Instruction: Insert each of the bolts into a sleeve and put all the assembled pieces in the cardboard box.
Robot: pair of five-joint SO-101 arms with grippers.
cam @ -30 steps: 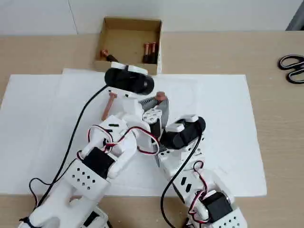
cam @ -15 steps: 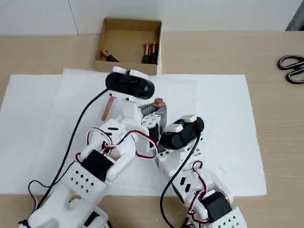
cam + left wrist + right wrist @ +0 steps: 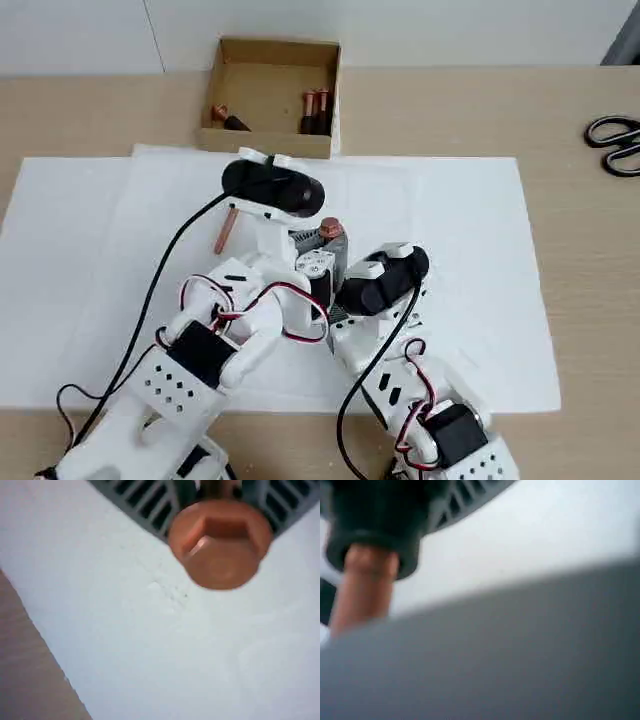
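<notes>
The left claw was pinched on the copper bolt over the white sheet, mid-surface. The right claw was clamped on the black sleeve, with the shank showing at its mouth. Judged risks: a skewed shank could bind in the bore, an early release could drop the pair short of the cardboard box, and the crowded wrists could collide.
</notes>
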